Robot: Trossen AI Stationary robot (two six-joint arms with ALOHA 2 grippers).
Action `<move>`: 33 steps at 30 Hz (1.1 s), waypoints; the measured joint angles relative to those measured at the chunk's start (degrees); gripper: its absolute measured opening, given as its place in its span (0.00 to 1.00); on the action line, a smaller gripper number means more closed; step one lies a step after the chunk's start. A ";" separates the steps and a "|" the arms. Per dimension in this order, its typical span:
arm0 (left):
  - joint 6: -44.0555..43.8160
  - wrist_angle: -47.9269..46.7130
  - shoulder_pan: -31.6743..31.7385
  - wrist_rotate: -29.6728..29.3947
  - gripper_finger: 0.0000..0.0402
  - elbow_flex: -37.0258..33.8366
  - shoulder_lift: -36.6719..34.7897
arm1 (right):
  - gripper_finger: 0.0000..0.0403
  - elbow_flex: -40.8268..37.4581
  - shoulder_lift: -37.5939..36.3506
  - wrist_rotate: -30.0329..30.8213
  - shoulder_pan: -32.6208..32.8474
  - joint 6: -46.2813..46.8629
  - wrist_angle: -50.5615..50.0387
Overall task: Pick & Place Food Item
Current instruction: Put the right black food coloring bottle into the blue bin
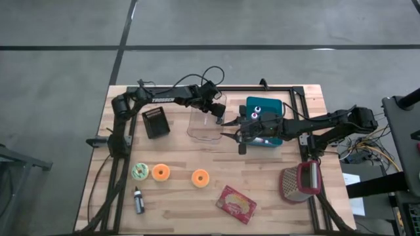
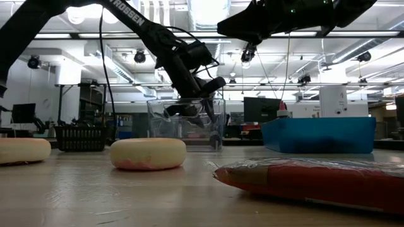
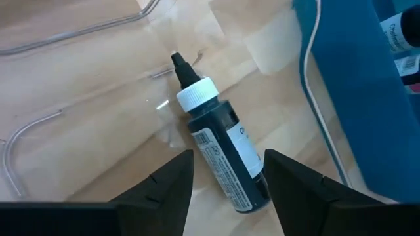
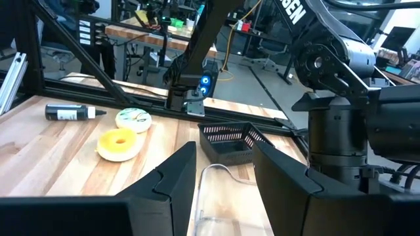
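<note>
Left gripper reaches across from the table's left side, tipped down into the clear bin. Fingers spread, nothing pinched; a dark dropper bottle lies flat on the bin floor between them, untouched on both sides, white-collared nozzle pointing away from the gripper. Blue bin sits just beside the clear bin, on the side away from the left arm's base. Right gripper hovers above the gap between clear bin and blue bin, fingers apart, holding nothing. Black basket is near the clear bin, toward the left arm's base. In front of the clear bin the wood is bare up to the orange donut.
</note>
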 joint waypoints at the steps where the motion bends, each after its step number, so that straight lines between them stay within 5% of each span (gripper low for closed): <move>1: -0.54 -0.34 -0.04 0.08 0.47 0.00 0.00 | 0.36 0.00 0.00 0.00 0.00 -0.01 0.00; 10: 1.01 -11.03 -0.34 -3.10 0.47 7.17 0.26 | 0.36 0.00 0.00 -0.01 0.01 0.00 0.00; 33: 5.13 -12.70 -1.11 -2.97 0.47 8.17 5.60 | 0.36 0.00 0.00 0.00 0.01 -0.02 -0.01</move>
